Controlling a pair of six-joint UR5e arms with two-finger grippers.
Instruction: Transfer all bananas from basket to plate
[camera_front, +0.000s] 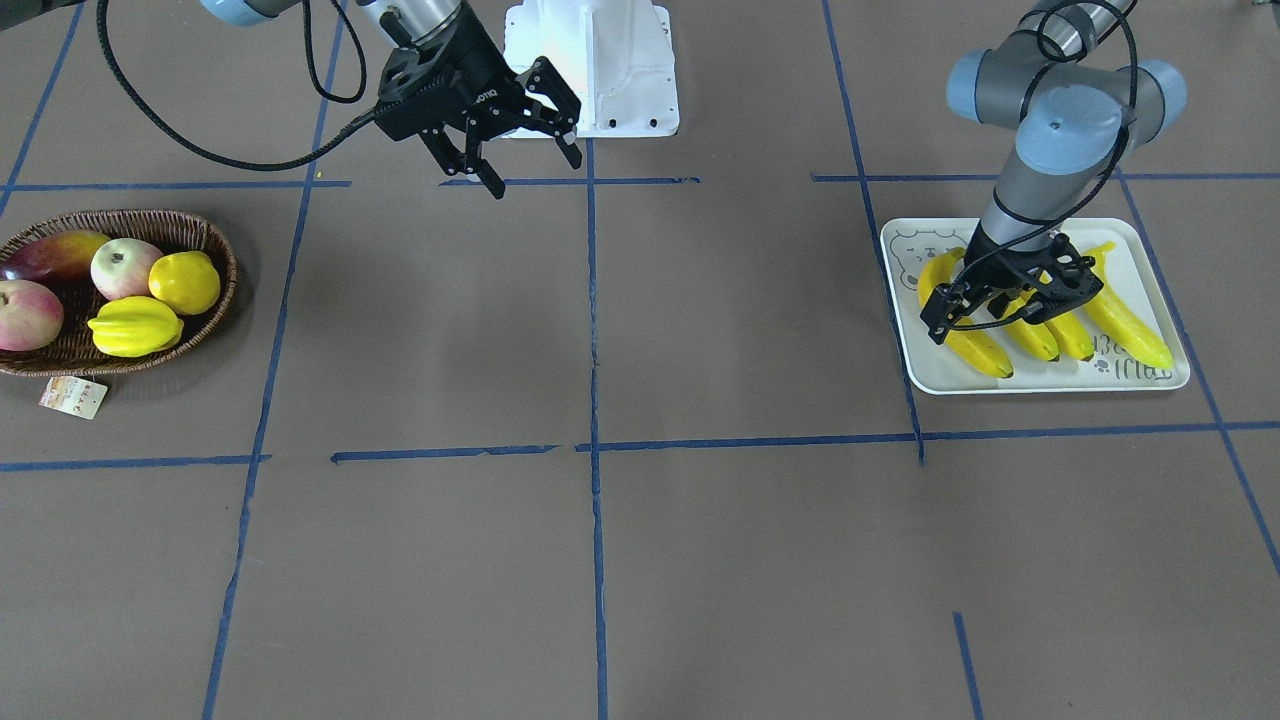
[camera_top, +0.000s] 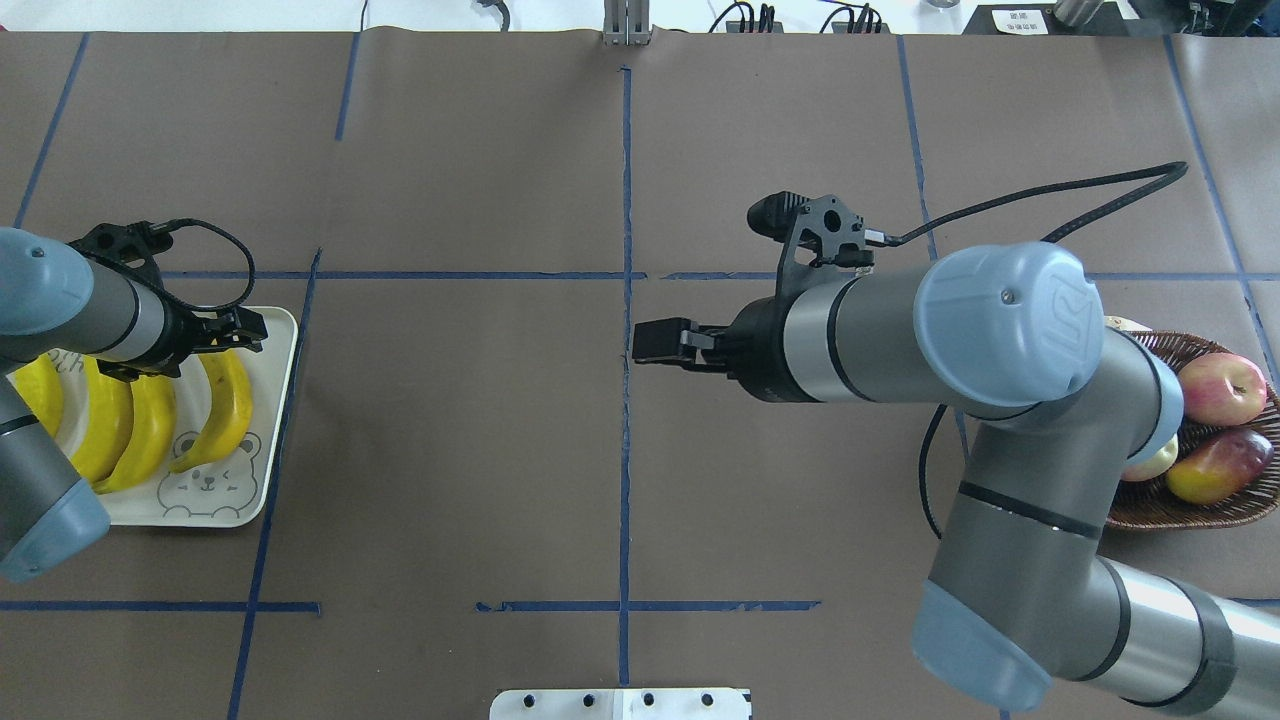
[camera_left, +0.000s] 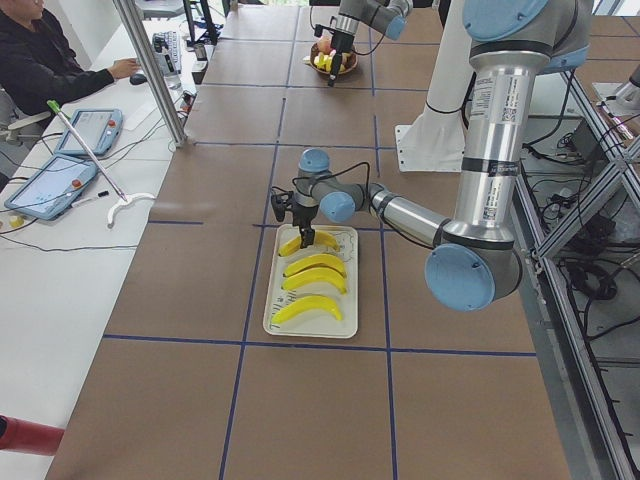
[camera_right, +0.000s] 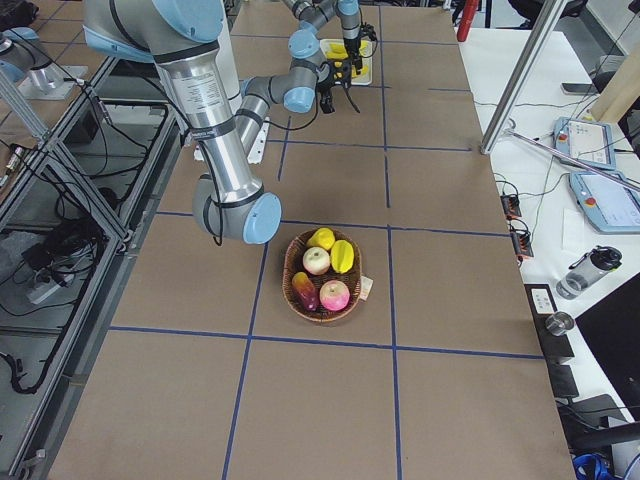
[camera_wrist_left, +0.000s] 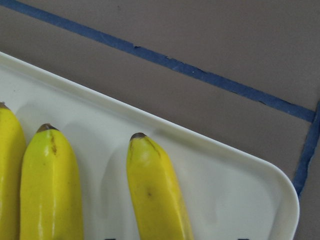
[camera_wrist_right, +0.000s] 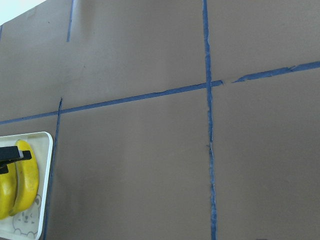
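1. The four long, curved, bright yellow bananas (camera_front: 1130, 322) lie side by side on the flat white plate (camera_front: 1060, 379) with rounded corners and a grey bear face.
2. My left gripper (camera_front: 1012, 300) hangs low over the bananas. Its jaws are spread wide and hold nothing.
3. My right gripper (camera_front: 535, 172) is up in the air near the middle of the table, well apart from the plate. Its jaws are spread too, and they are empty.
4. The oval dark brown woven basket (camera_front: 207, 334) sits at the other end of the table, on my right.
5. In the basket lie a round yellow lemon (camera_front: 185, 282), a ridged yellow starfruit (camera_front: 135, 327), two red-and-pale apples (camera_front: 125, 268) and a dark red mango (camera_front: 55, 255).
6. A small paper tag (camera_front: 73, 397) lies just beside the basket.
7. Everything rests on a brown table (camera_front: 700, 320) marked with blue tape lines.
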